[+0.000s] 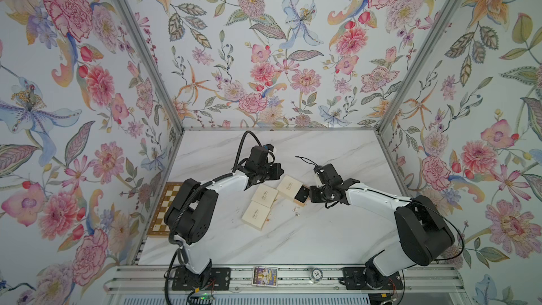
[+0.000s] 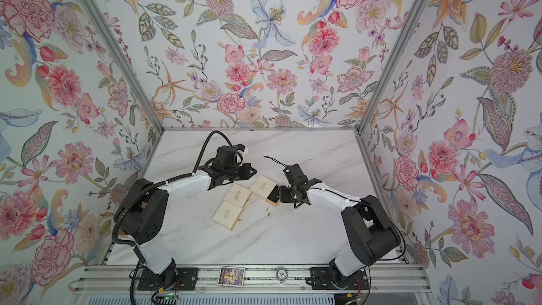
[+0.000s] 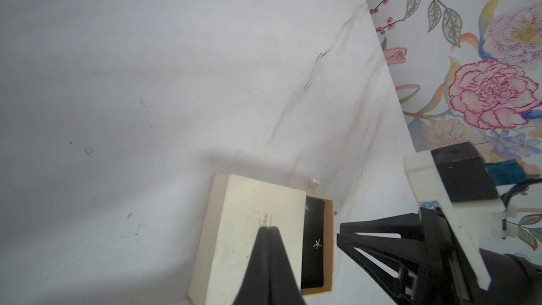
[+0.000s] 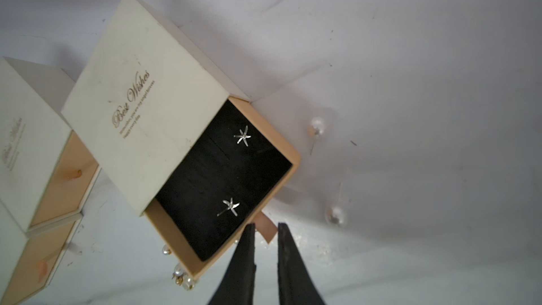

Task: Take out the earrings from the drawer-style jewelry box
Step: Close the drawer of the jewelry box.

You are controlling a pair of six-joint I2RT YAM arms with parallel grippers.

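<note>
Box (image 4: 140, 83): cream sleeve with gold "Best Wishes" script, flat on the bench (image 4: 410, 83), right of centre. Drawer (image 4: 283, 181): tan, slid partly out toward right-near, black pad (image 4: 205, 177) inside.

Earrings:
- Two silvery five-armed stars sit on the pad, far star (image 4: 242, 136) and near star (image 4: 230, 207).
- Two pearl studs lie on the bench just right of the drawer, posts showing: far pearl (image 4: 318, 126), near pearl (image 4: 335, 215).
- Pearl cluster (image 4: 182, 274) with gold bits lies at the drawer's near corner.

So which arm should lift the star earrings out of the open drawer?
Right: the right end effector is open beside the pulled-out drawer, close to the nearer star earring. The left end effector is shut over the box sleeve, hovering clear of it.
</note>
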